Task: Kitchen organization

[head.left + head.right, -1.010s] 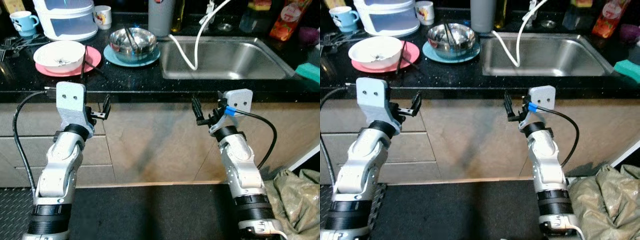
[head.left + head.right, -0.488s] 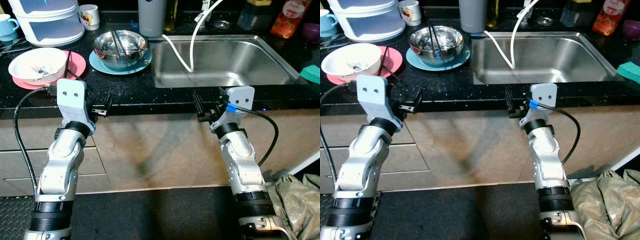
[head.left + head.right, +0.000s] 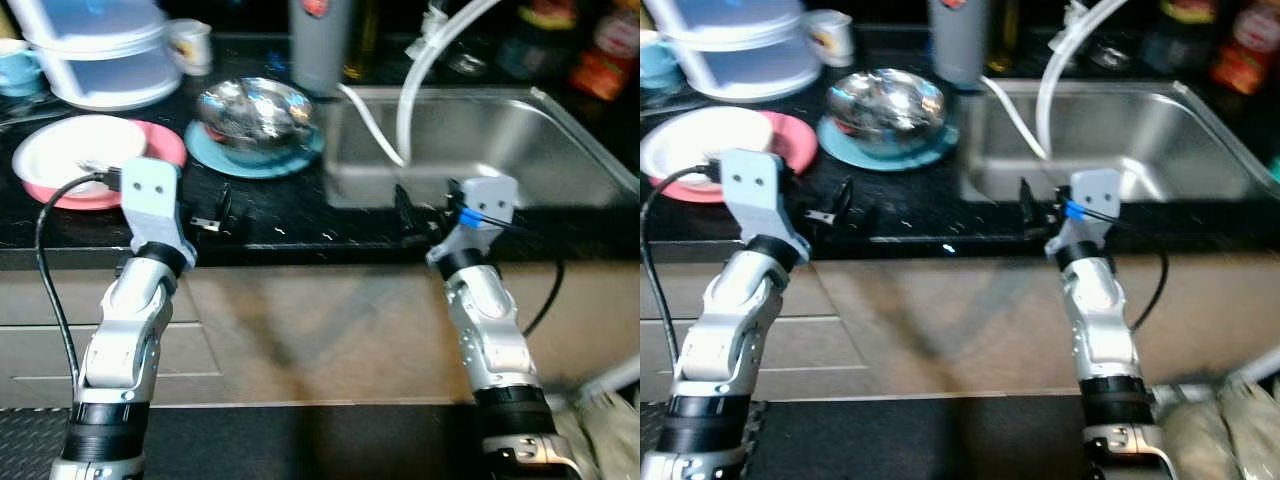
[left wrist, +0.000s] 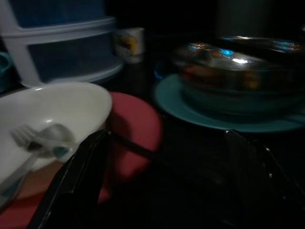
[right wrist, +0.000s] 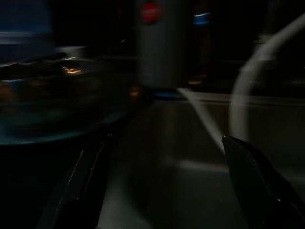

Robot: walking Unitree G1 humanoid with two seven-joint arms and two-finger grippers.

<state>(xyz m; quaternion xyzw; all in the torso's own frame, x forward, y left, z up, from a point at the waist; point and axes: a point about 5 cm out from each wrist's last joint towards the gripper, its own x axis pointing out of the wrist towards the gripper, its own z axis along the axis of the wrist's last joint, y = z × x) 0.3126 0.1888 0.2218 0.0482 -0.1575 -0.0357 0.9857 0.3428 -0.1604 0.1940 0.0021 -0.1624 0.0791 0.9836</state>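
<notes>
Countertop of black speckled stone runs across the head views, which are blurred, with a steel sink set into it on the robot's right. Both silver arms are raised in front of the counter's edge. The left gripper hovers over the front of the counter, just beside the dishes, and its two black fingers stand spread apart with nothing between them. The right gripper sits at the counter edge in front of the sink's near left corner, and its fingers are likewise spread wide and hold nothing. On the robot's left lies a pink plate carrying a white bowl; the left wrist view shows a fork resting inside that bowl. Next to it, nearer the sink, a shiny steel bowl sits on a teal plate. Behind these stand a white stacked container, a small printed mug and a tall grey tumbler. A white hose curves down into the sink basin. Bottles line the back of the counter on the far right, too blurred to tell apart. Beige cabinet fronts fill the space below the counter.
</notes>
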